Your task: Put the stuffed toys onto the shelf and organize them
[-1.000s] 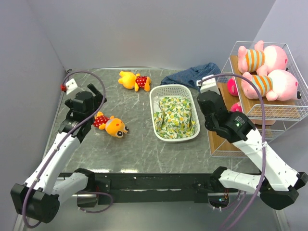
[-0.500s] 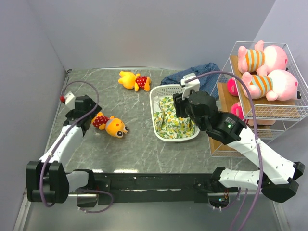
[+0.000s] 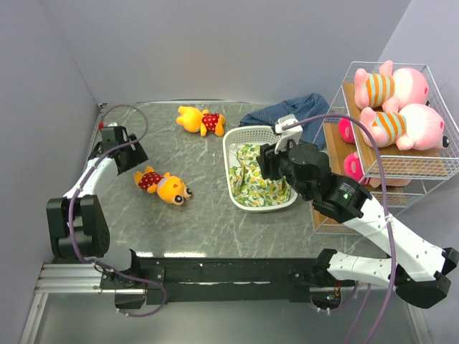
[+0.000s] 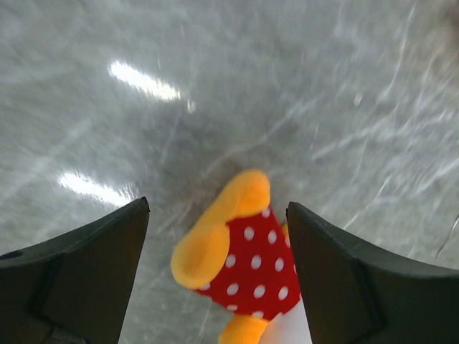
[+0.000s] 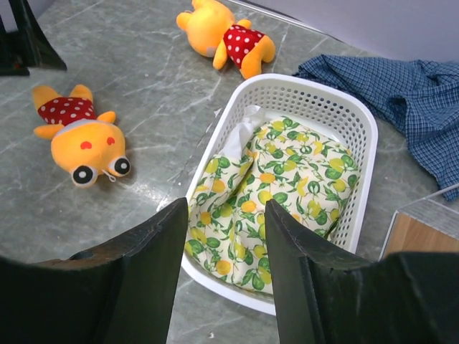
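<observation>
Since half a second earlier, the left arm had reached down along the bench's left edge. Its left tool had slid out to about ten o'clock of the near bear. The right arm had barely shifted and hung over the white basket.

Two yellow-orange bears in red spotted shirts were still off the shelf. The near bear lay on its back at nine o'clock on the bench, and the far bear lay at eleven o'clock. The shelf stood at three o'clock. Two pink pigs lay side by side on its top tier, with pink dolls on the tier below.

In the left wrist view, the left tool stood wide open and empty, its jaws framing the bear's feet and spotted shirt. The right tool was partly open and held nothing, looking down on the lemon-print cloth inside the basket.

We judged the bears to be light, soft and squashy, unlikely to slip or break. The stuffed belly under the shirt seemed the best place to pinch, since a foot would probably flop or pull free.

The left forearm reached along the bench's left edge with its tool tilted down towards the bear. The right arm stretched forward from its base, elbow out towards four o'clock.
</observation>
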Tool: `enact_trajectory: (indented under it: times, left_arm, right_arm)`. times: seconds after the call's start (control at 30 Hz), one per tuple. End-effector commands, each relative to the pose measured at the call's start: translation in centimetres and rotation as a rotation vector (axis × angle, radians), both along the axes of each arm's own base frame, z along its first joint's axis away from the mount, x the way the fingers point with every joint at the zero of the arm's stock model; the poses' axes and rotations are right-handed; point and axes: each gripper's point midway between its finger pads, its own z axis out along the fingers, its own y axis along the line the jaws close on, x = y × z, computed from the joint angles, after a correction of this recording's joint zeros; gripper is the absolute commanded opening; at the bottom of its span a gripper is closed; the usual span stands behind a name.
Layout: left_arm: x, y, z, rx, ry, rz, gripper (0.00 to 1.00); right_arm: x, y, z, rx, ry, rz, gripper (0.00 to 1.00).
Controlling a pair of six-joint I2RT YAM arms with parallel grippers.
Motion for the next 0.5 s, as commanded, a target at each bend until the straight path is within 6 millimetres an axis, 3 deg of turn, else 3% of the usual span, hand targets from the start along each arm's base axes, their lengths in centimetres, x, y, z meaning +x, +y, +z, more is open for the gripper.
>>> enact_trajectory:
  times: [0.0, 0.13, 0.17, 0.23, 0.33, 0.37, 0.47]
  left_arm:
    - [-2.2, -1.8, -2.5, -0.072, 0.079, -0.067, 0.84]
    - [-3.8, -2.7, -5.0, -0.127, 0.134, -0.056, 0.73]
    - [-4.0, -3.8, -4.8, -0.177, 0.124, -0.088, 0.67]
    - [-4.9, -4.9, -4.3, -0.239, 0.090, -0.081, 0.63]
    - [-6.3, -5.0, -3.5, -0.286, 0.030, 0.044, 0.57]
    - [-6.7, -5.6, -3.3, -0.310, 0.009, 0.056, 0.50]
    - [-8.9, -7.7, -3.5, -0.419, -0.004, 0.105, 0.50]
  right_arm:
    - [-0.4, 0.1, 2.4, 0.062, -0.059, 0.025, 0.54]
    - [-0.8, -0.7, 3.1, 0.082, -0.082, 0.017, 0.54]
    - [-0.9, -0.7, 2.8, 0.078, -0.078, 0.020, 0.54]
    - [-1.0, -1.1, 2.9, 0.074, -0.079, 0.008, 0.54]
    - [-0.9, -1.8, 3.0, 0.068, -0.072, -0.029, 0.54]
    - [-0.8, -2.0, 3.4, 0.072, -0.078, -0.041, 0.54]
    - [-0.8, -1.9, 3.3, 0.066, -0.071, -0.040, 0.54]
